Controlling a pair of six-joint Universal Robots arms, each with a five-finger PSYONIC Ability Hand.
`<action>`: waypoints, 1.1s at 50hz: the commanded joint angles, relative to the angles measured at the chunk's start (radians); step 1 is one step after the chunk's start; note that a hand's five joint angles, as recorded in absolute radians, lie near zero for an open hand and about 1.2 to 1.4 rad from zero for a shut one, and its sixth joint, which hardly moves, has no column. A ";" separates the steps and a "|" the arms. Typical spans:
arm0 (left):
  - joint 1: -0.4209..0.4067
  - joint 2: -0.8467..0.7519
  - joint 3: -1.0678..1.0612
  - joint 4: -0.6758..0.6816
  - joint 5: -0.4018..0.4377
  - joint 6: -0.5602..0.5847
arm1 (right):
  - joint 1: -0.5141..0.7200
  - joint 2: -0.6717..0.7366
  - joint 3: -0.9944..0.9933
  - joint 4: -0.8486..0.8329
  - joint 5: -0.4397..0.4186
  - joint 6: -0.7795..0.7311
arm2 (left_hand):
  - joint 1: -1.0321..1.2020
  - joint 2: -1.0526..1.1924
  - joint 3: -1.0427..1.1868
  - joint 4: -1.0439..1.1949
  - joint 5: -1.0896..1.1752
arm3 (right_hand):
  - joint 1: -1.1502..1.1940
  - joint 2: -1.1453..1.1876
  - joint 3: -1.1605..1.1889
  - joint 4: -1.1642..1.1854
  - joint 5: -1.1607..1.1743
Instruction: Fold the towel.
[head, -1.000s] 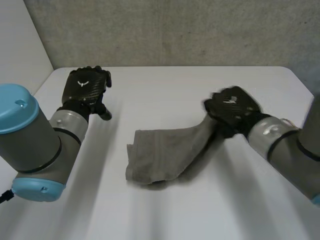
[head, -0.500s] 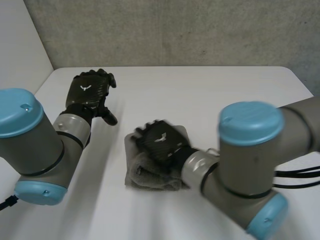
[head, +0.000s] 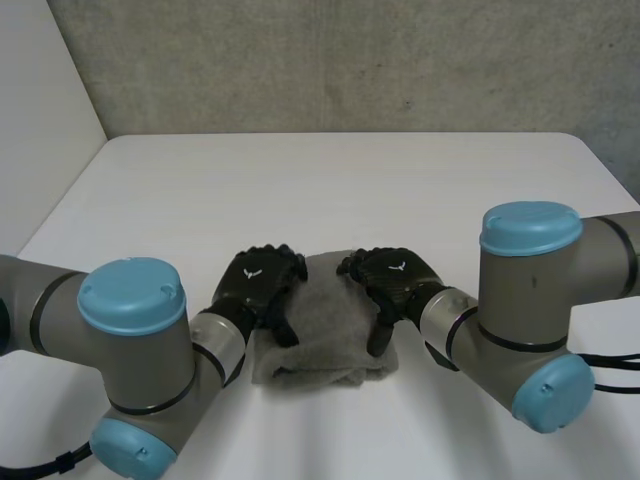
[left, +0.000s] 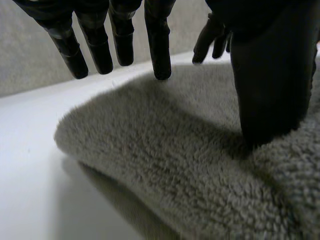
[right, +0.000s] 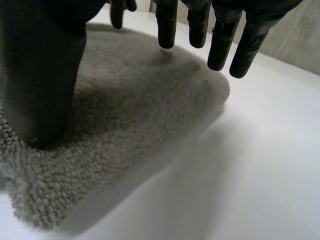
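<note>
Since the earlier frames the left hand (head: 262, 288) had swung in from well clear of the towel (head: 325, 340) to sit on its left side. The right hand (head: 395, 283), which had been carrying a lifted end across, had settled on the towel's right side. The towel itself had gone from a half-raised strip to a compact, thick bundle lying flat on the white table (head: 330, 190) between the two hands. This suggested that one fold had been laid over and that both hands were now holding or flattening it, so the task looked well advanced though perhaps not finished. In the left wrist view the left hand's fingers (left: 159, 45) were straight and spread above the towel's rounded folded edge, while its thumb (left: 272, 90) bore down on the pile. The right wrist view showed the same posture, with fingers (right: 220, 40) extended over the towel's far corner and the thumb (right: 42, 75) planted on top. Neither hand pinched the cloth, and both were spread and pressing. Whether any fingertip actually touched the towel could not be settled, since the fingertips appeared to hover just above it. The far edge of the towel showed between both hands in the head view, and its left margin was covered by the left forearm. How many layers lay underneath, and whether their edges were aligned, also could not be made out.
</note>
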 joint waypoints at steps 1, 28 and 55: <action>0.018 -0.015 -0.018 -0.028 -0.005 0.054 | 0.002 0.040 -0.032 0.009 0.010 0.008 | -0.061 -0.058 -0.056 -0.061 -0.020 | -0.059 -0.067 -0.068 -0.073 -0.060; 0.214 0.446 0.154 -0.212 -0.069 0.059 | -0.193 -0.482 -0.073 0.034 0.291 0.054 | -0.087 -0.084 -0.082 -0.087 -0.047 | -0.059 -0.067 -0.068 -0.073 -0.060; 0.217 0.434 0.149 -0.268 -0.071 0.051 | -0.202 -0.449 -0.059 0.077 0.205 0.021 | -0.122 -0.120 -0.117 -0.123 -0.082 | -0.059 -0.067 -0.068 -0.073 -0.060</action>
